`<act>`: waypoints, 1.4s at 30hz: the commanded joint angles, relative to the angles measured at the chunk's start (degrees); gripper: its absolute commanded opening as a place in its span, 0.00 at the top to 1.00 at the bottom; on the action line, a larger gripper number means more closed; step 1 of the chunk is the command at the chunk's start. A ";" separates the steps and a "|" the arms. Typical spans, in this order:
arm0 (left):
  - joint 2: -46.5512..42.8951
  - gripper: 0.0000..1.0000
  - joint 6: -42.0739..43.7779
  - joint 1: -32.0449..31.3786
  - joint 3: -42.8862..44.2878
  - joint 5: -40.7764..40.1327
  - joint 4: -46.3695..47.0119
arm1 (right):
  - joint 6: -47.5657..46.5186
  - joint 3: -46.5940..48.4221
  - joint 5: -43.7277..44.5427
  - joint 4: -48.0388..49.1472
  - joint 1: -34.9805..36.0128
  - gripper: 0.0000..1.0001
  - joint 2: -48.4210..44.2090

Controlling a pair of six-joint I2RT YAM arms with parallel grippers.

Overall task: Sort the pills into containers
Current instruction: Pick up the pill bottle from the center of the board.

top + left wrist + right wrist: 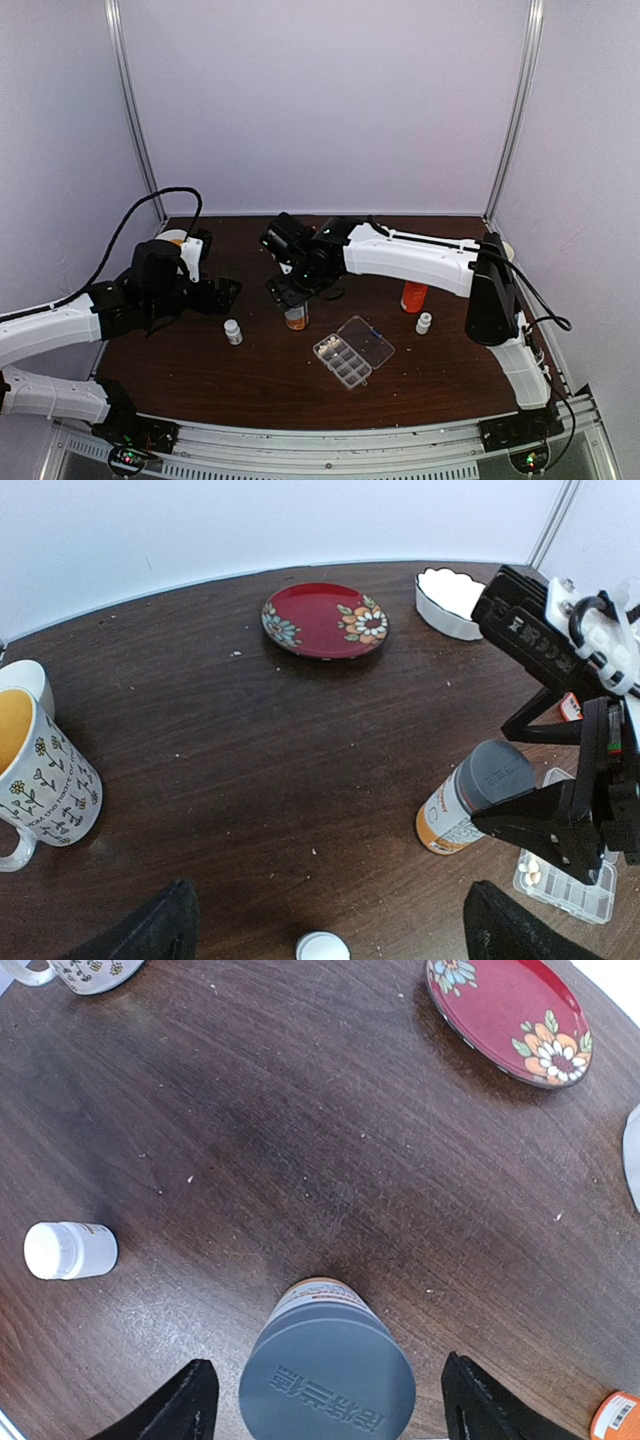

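The clear pill box point(345, 360) lies near the table's middle with its lid point(368, 340) open; some cells hold whitish pills point(328, 347). In the left wrist view the box point(572, 892) shows at the right edge with pills point(530, 870) in a cell. My right gripper point(293, 297) is open, its fingers on either side of an upright orange bottle with a grey cap point(327, 1375), not touching it. My left gripper point(222, 293) is open and empty above the table, with a small white bottle point(322, 946) just below it.
A floral mug point(40, 770) stands at the left. A red flowered plate point(325, 620) and a white scalloped bowl point(450, 600) sit at the back. An orange bottle point(414, 296) and a second small white bottle point(424, 323) stand right of the box.
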 commanded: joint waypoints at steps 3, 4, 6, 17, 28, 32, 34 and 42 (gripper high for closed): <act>0.04 0.04 0.22 0.41 -0.02 -0.01 1.60 | -0.25 1.52 1.00 -1.09 0.33 0.24 1.62; -0.01 0.04 0.26 0.41 -0.02 -0.12 1.56 | -0.25 1.58 0.98 -1.03 0.33 0.25 1.61; -0.16 0.04 0.45 0.41 0.05 -0.24 1.42 | -0.25 1.61 0.89 -1.01 0.40 0.28 1.73; -1.17 0.04 1.42 0.41 0.00 -0.37 0.99 | -1.09 -0.61 1.14 1.27 0.42 0.44 -3.50; -4.95 0.03 4.41 0.41 -3.77 6.74 7.22 | 0.40 -17.98 -2.70 13.62 -0.73 0.50 -20.29; -6.14 0.02 4.36 0.41 -6.89 11.06 13.43 | 1.55 -19.05 -5.82 13.98 -0.81 0.51 -22.25; -6.40 0.02 4.08 0.43 -7.98 13.87 16.54 | 2.45 -20.34 -7.25 15.48 -0.81 0.52 -23.53; -2.34 0.02 5.98 0.33 -9.49 22.59 30.19 | 4.09 -24.69 -8.25 18.23 -0.81 0.52 -29.16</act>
